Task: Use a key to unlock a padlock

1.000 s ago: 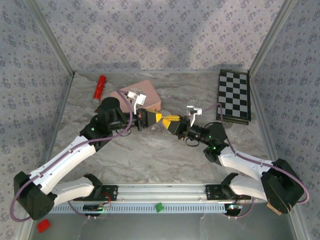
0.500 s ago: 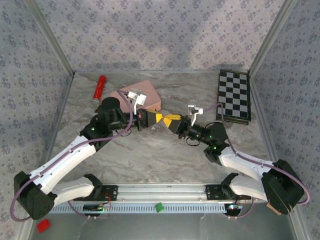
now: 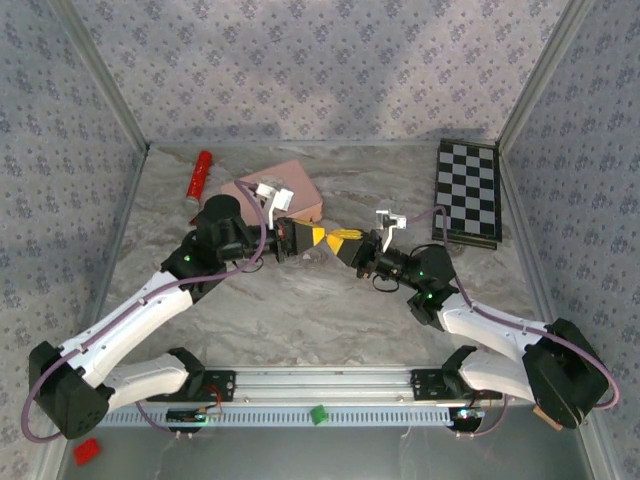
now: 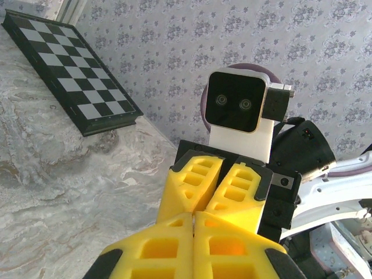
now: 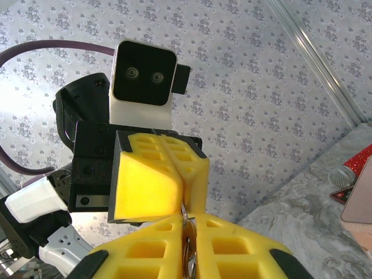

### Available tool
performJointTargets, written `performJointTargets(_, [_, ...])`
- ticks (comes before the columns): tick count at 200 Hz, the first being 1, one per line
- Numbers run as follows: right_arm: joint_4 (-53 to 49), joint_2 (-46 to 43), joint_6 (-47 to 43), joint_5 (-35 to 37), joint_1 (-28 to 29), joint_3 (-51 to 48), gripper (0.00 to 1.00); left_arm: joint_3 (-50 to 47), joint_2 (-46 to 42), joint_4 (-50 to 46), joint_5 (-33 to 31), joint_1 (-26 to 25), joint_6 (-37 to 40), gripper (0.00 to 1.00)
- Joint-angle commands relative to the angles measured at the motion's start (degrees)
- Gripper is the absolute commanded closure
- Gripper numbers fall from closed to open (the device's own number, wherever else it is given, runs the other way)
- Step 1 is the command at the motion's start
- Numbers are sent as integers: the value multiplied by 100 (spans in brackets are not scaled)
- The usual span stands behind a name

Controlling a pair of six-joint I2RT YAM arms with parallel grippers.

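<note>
At the bottom edge, the right gripper (image 5: 187, 228) is seen with its two yellow ribbed plastic fingers (image 5: 145, 250) pressed together. A thin silvery metal piece (image 5: 186, 247) is pinched in their seam, too little of it exposed to be identified. Just beyond, tip to tip, the left gripper (image 5: 182, 195) is met, its yellow fingers likewise closed beneath a white two-lens camera housing (image 5: 142, 75). At the right, a grey marbled tabletop (image 5: 302, 215), a red object (image 5: 357, 163) and a pink corner (image 5: 360, 203) are shown.

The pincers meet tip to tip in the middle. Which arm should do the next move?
Probably the left. The right pincer is shut on a silvery metal piece, perhaps the key, aimed at the shut left pincer. It could hold the piece while the left opens and backs away.
</note>
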Motion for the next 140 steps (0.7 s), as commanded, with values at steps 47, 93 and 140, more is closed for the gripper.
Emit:
performJointTargets(47, [-236, -157, -14, 154, 14, 165, 100, -118, -10, 249, -156, 25, 6, 74])
performJointTargets(93, [-1354, -763, -187, 267, -396, -20, 100, -349, -525, -212, -1107, 277, 115, 29])
performJointTargets(140, [-2866, -1600, -353, 152, -956, -124, 100, -821, -927, -919, -1797, 1349, -462, 18])
